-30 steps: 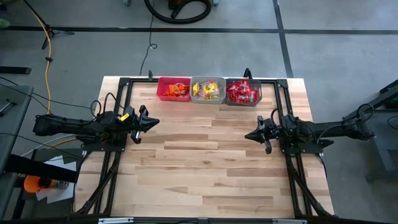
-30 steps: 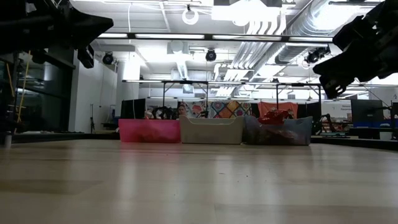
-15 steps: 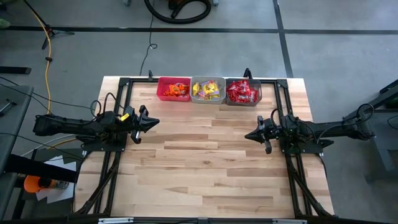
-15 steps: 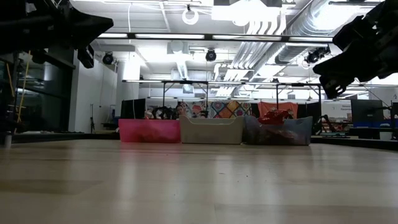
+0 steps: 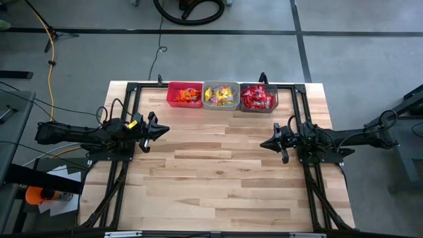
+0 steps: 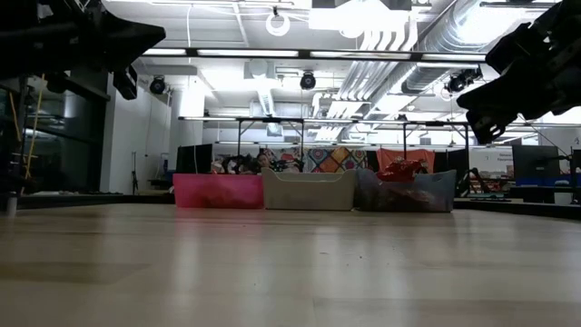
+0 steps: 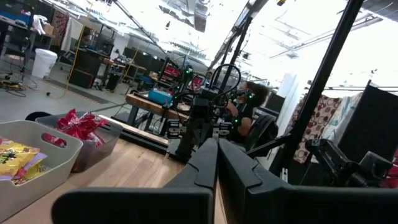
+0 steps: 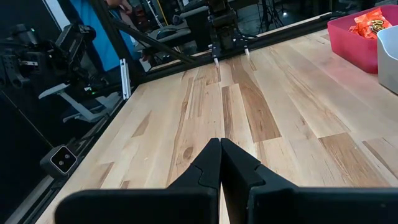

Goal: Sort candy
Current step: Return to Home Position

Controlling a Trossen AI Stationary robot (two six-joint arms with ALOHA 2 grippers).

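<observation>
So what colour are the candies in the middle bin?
They're yellow candies; the high view shows them best.

My left arm (image 5: 76, 133) and right arm (image 5: 353, 138) are matte black. A yellow tag (image 5: 132, 123) sits just behind my left gripper (image 5: 160, 130), black cables (image 5: 114, 106) looping beyond it. My right gripper (image 5: 264, 143) has dark wedge-shaped fingers (image 8: 244, 169).

Red bin (image 5: 177, 96), clear grey bin (image 5: 221, 104), dark bin (image 5: 258, 108), side by side at one edge of the wooden table (image 5: 225, 178)
</observation>
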